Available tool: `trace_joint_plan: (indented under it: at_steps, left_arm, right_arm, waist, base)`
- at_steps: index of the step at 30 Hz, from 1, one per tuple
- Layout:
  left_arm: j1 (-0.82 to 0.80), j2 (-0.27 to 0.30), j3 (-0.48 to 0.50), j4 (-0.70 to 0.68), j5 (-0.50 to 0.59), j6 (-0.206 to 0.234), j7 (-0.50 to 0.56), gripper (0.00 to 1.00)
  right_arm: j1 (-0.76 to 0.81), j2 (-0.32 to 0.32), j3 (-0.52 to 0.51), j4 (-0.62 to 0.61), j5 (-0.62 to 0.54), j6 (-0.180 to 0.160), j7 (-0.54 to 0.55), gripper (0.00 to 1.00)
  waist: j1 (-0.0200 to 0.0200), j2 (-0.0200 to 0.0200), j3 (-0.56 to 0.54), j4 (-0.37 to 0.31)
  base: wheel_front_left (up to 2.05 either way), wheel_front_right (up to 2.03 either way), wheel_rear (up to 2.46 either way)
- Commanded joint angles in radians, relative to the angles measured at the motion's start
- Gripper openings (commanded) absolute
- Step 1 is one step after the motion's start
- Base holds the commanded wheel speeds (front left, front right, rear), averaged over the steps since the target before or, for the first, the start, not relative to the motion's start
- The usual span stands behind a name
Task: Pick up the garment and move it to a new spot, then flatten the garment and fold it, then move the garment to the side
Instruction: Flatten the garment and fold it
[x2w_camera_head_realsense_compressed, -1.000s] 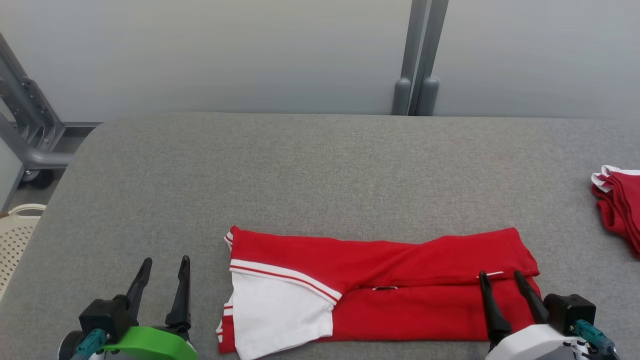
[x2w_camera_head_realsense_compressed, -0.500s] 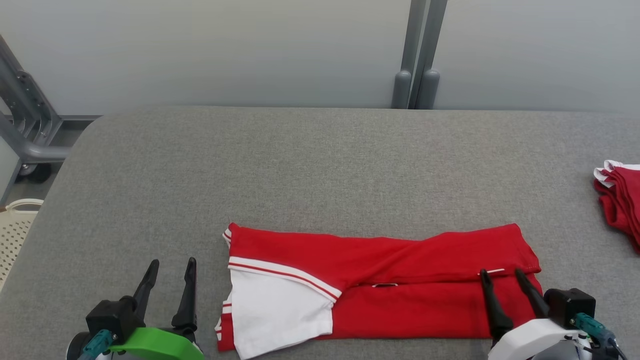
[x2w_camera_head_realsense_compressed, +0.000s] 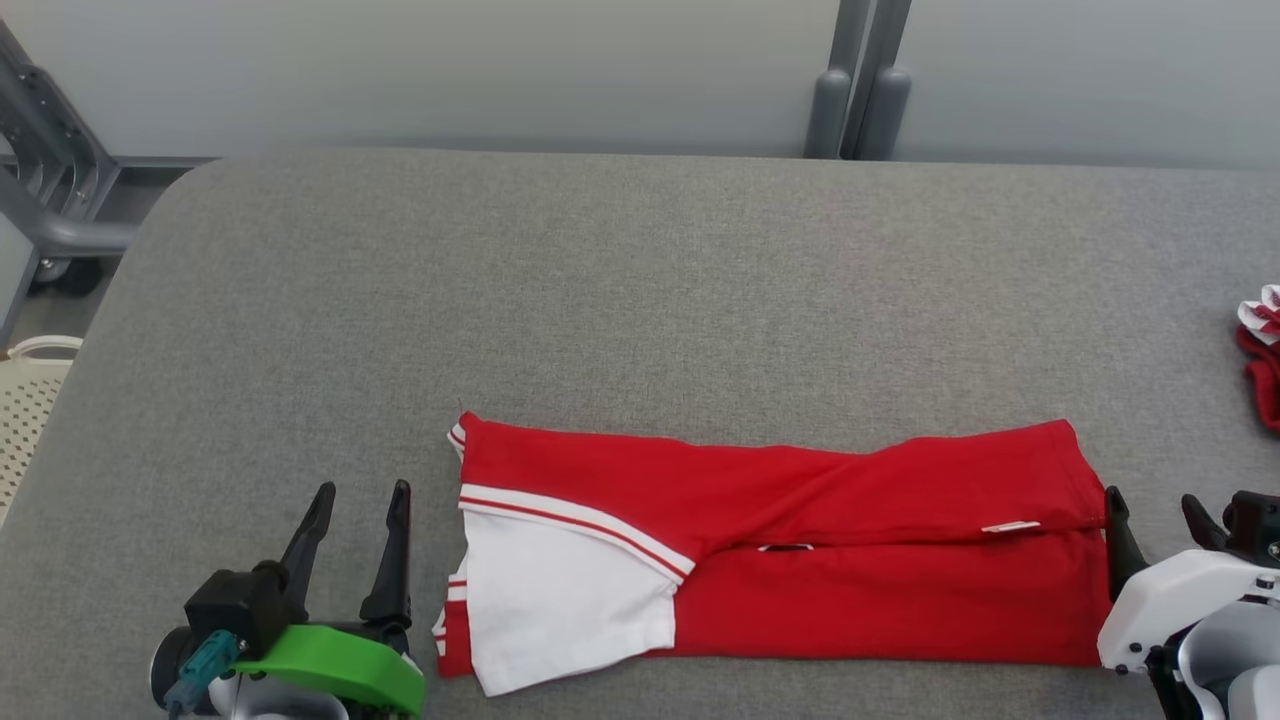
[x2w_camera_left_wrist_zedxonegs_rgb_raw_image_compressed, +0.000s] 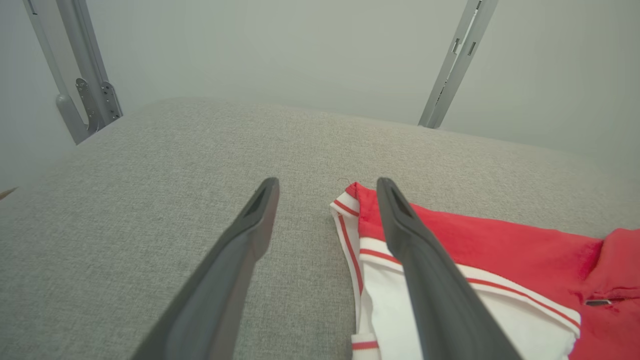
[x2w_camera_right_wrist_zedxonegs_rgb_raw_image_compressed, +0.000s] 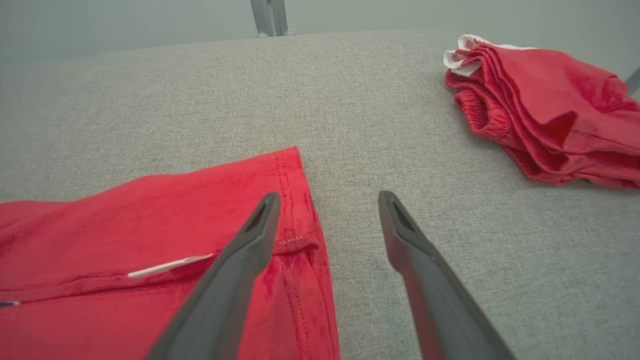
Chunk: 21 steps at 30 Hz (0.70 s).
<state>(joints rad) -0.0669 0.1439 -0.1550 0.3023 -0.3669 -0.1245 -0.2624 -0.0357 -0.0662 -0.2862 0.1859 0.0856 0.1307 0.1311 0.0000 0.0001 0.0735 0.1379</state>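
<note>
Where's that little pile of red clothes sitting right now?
The red pile lies on the grey table at the right edge of the head view, apart from the folded shirt and beyond the open right gripper.

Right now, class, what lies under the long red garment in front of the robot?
The grey fabric table shows all around the red garment, so it rests on that. The garment is folded over itself; its lower layers, and anything between them, are covered.

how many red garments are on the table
2: a long folded garment at the near middle, and a bunched red pile at the right edge, which may hold several pieces.
</note>
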Motion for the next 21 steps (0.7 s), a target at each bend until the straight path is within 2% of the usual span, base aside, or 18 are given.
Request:
trace_joint_plan:
  at_steps: [1, 16, 21]
  left_arm:
    - [-0.021, -0.003, -0.001, -0.001, 0.008, -0.005, -0.003, 1.00]
    - [-0.052, -0.020, -0.003, 0.008, 0.008, -0.007, -0.003, 1.00]
    - [-0.061, -0.015, -0.011, 0.010, -0.002, -0.007, -0.003, 1.00]
  right_arm:
    - [-0.020, 0.003, -0.010, -0.002, -0.006, 0.000, 0.018, 1.00]
    - [0.005, 0.014, -0.083, 0.027, -0.020, 0.000, 0.088, 1.00]
    - [-0.012, 0.015, -0.072, 0.056, -0.007, 0.000, 0.125, 1.00]
  waist:
    - [0.0000, -0.0001, 0.032, 0.019]
    - [0.0000, -0.0001, 0.085, 0.058]
    - [0.0000, -0.0001, 0.091, 0.058]
  base:
    - [0.00, 0.00, 0.00]
    - [0.00, 0.00, 0.00]
    - [0.00, 0.00, 0.00]
